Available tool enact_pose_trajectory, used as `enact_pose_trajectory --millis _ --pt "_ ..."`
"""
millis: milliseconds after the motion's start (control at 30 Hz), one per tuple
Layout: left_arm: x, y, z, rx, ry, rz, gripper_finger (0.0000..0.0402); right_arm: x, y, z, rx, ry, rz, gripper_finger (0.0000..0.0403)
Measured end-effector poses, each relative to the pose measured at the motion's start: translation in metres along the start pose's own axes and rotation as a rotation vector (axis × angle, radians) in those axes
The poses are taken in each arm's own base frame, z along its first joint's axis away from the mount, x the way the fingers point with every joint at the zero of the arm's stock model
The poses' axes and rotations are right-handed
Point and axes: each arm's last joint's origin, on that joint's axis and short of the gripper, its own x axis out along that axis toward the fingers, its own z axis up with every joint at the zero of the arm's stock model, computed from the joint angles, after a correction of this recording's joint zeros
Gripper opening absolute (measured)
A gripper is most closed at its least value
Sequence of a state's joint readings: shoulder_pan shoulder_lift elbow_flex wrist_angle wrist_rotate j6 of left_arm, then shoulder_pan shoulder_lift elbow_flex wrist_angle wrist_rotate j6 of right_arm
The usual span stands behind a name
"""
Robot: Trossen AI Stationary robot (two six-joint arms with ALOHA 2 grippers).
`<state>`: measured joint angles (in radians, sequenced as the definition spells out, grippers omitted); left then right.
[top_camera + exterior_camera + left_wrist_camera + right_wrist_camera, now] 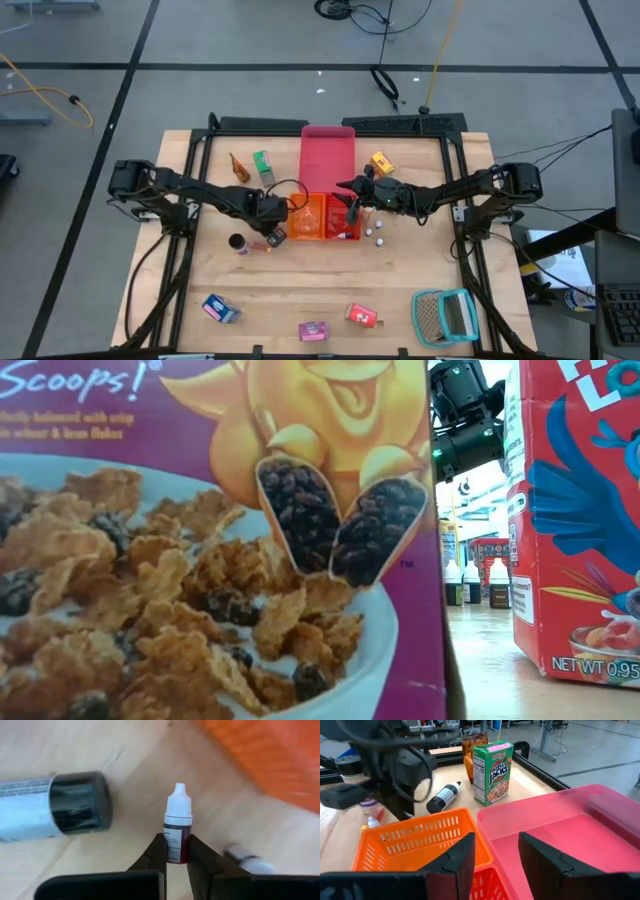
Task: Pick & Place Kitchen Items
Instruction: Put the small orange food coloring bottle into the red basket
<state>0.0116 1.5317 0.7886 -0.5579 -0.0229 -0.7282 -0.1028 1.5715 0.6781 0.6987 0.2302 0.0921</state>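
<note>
The counter [330, 290] is pale wood inside a black frame, standing on a grey floor [200, 40] crossed by dark lines, with cables trailing beyond its far edge.

Along the near edge lie three small boxes: a blue box [220, 308], a pink box [314, 330] and a red box [362, 316]. A teal basket [446, 316] sits at the near right corner.

Toward the middle, the left claw [176, 855] is closed on a small red dropper bottle [176, 827] with a white cap, which is held just above the wood. Just beside it lies a black-capped bottle [55, 810] on its side. A dark round can [237, 242] stands a little to the left.

Three little white-capped bottles [375, 234] stand just right of the red tray [310, 216]. The right claw [495, 857] hangs above the trays with its fingers apart and nothing between them.

Farther back, the pink tray [328, 160] reaches toward the far edge. Left of it stand a green cereal box [492, 772] and an orange-brown cone [238, 167]; right of it sits one yellow box [382, 162].
</note>
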Motion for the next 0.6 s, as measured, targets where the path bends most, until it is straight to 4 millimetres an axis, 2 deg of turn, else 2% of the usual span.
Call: enact_pose_trajectory --millis 200,400,600 --pt "-0.029 -0.001 -0.002 -0.013 -0.104 -0.036 0.0030 0.000 0.000 0.000 0.000 0.000 0.000 0.0142" --pt "-0.055 0.008 -0.008 -0.060 -0.176 -0.023 0.0030 0.000 0.000 0.000 0.000 0.000 0.000 0.0142" --pt "-0.075 0.005 -0.006 -0.008 -0.324 -0.077 0.0034 0.000 0.001 0.001 0.030 -0.005 0.038 0.0142"
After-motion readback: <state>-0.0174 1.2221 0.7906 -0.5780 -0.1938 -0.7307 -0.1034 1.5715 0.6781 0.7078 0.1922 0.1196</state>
